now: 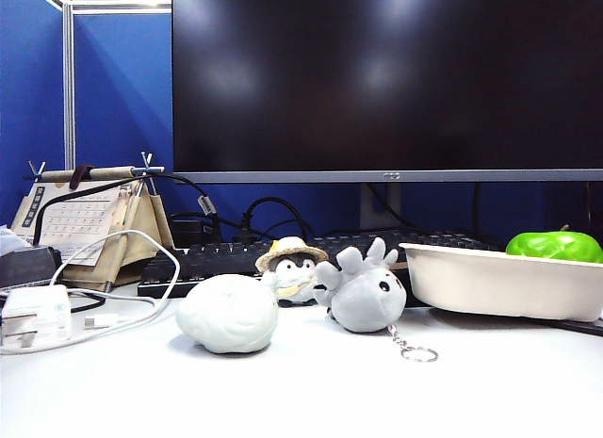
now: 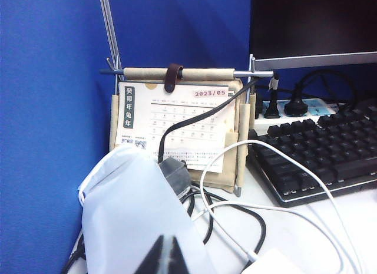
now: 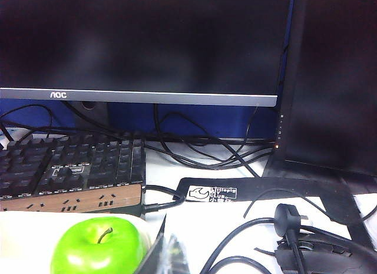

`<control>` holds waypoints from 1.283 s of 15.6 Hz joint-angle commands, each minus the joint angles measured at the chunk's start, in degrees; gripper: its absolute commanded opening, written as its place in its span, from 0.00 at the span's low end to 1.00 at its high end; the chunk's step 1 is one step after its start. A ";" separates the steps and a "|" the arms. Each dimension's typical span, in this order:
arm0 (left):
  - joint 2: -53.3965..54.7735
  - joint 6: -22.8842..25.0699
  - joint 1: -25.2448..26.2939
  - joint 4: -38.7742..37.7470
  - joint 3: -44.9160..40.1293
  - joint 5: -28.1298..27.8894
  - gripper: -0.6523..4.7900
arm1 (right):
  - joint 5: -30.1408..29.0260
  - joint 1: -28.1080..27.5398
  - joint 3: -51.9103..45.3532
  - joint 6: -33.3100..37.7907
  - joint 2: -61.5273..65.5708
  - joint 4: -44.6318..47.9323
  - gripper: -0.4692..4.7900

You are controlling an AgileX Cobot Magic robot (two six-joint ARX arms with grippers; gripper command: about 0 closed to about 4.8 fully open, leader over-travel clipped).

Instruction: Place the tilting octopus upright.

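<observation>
Centrally, the small grey plush octopus (image 1: 365, 294) lies tipped over between a straw-hatted penguin plush (image 1: 290, 268) and a white tray (image 1: 499, 280); left gripper (image 2: 166, 257) and right gripper (image 3: 165, 250), both closed and empty, sit well apart from it.

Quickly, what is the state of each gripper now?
Left gripper: closed, holding nothing, near the calendar.
Right gripper: closed, holding nothing, beside the apple.

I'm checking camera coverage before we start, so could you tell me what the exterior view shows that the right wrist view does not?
Only the exterior view shows the octopus tipped over, the penguin, the white lump and the calendar. Only the right wrist view shows the shut right gripper and a black plug. Both show the apple in its tray, the keyboard and the monitor. The left gripper appears in neither.
</observation>
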 commanded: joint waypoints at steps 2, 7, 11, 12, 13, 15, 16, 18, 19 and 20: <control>-0.15 -0.04 0.02 0.81 0.04 0.26 0.11 | -0.28 -0.02 0.04 -0.13 -0.13 0.94 0.09; -0.15 -0.13 0.02 2.01 0.04 0.31 0.11 | -0.31 -0.02 0.04 -0.11 -0.15 1.07 0.09; -0.15 -12.02 0.02 12.98 0.31 4.04 0.11 | -10.12 0.09 0.09 9.31 -0.13 7.96 0.09; -0.15 -14.95 0.02 17.11 0.37 8.83 0.11 | -13.40 0.09 0.09 17.53 -0.13 13.44 0.09; -0.15 -17.14 0.02 20.13 0.46 13.46 0.11 | -14.97 0.09 0.22 25.46 -0.13 18.82 0.09; -0.15 -21.22 0.02 20.31 2.62 20.15 0.11 | -21.11 0.09 2.16 34.14 -0.13 26.40 0.09; -0.15 -22.36 0.02 20.33 4.26 23.15 0.11 | -25.18 0.09 3.85 34.58 -0.13 28.98 0.09; -0.15 -24.30 0.02 19.85 8.59 27.08 0.11 | -32.72 0.07 9.53 38.32 -0.11 29.20 0.09; -0.15 -25.77 0.02 18.91 11.28 27.32 0.11 | -34.97 0.02 12.87 39.36 -0.11 26.23 0.09; -0.15 -26.88 0.02 16.46 14.88 27.32 0.11 | -36.87 0.00 16.52 39.34 -0.09 21.99 0.09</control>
